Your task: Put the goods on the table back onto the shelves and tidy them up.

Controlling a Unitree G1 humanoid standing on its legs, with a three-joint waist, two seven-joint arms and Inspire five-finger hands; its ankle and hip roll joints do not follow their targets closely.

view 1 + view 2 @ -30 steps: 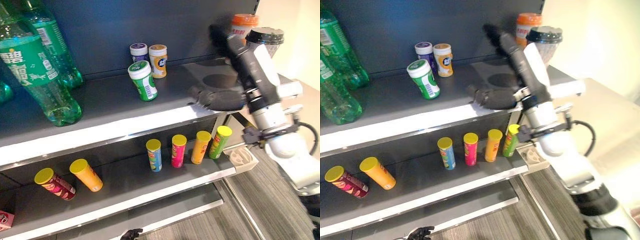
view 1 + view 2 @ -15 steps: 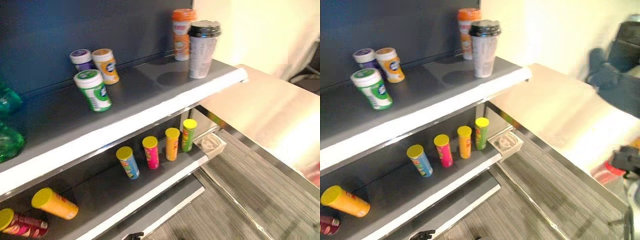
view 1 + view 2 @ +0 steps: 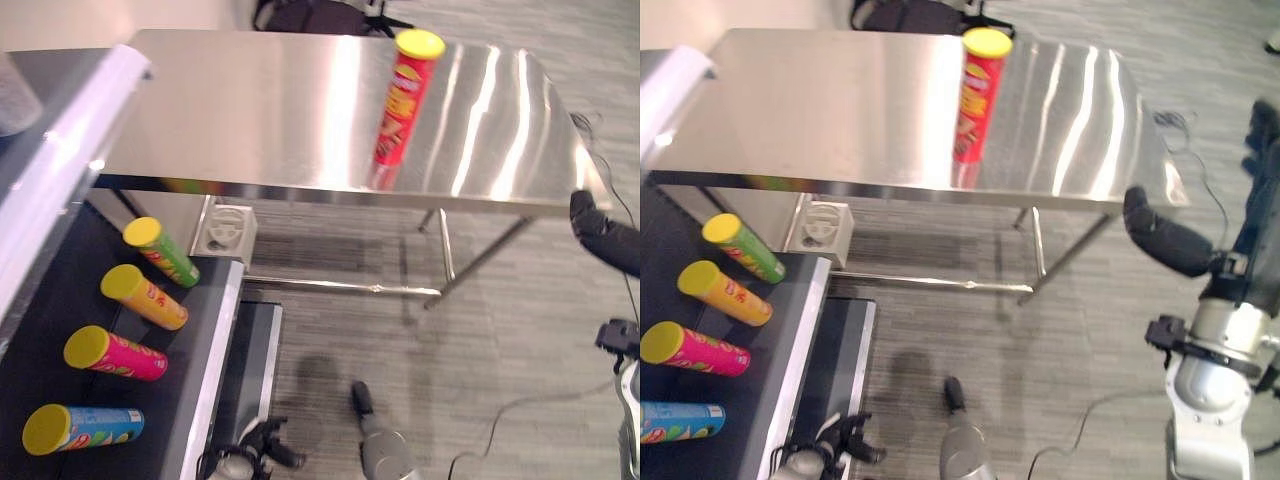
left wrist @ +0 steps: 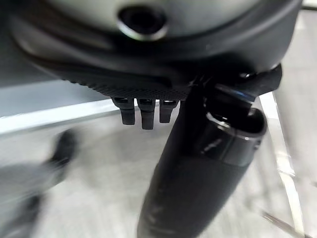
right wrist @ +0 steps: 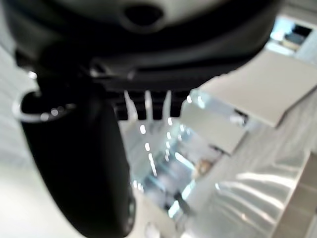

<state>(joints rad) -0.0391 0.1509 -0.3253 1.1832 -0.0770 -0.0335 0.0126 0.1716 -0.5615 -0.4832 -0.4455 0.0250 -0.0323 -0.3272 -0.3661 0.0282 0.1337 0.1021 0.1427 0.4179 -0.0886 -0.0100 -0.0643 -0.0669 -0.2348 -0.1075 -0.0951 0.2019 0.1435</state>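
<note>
A tall red crisp can [image 3: 398, 110] with a yellow lid stands upright on the steel table [image 3: 250, 110], near its front edge, a little right of the middle. My right hand [image 3: 1160, 238] hangs open in the air off the table's right end, higher than its top and well apart from the can, holding nothing; its thumb [image 5: 74, 163] juts out straight. Low down by the shelf's foot, my left hand [image 3: 262, 452] is also open and empty.
On the lower shelf [image 3: 215, 370] at the left stand a green can [image 3: 160, 250], an orange can [image 3: 145, 297], a pink can [image 3: 115, 355] and a blue can [image 3: 85, 428]. The upper shelf's white edge [image 3: 60, 170] overhangs them. A white box [image 3: 228, 232] sits under the table.
The camera has swung right from the shelves to the steel table, bringing the red can into sight. My right hand, raised at the far right before, now hangs lower beside the table's end.
</note>
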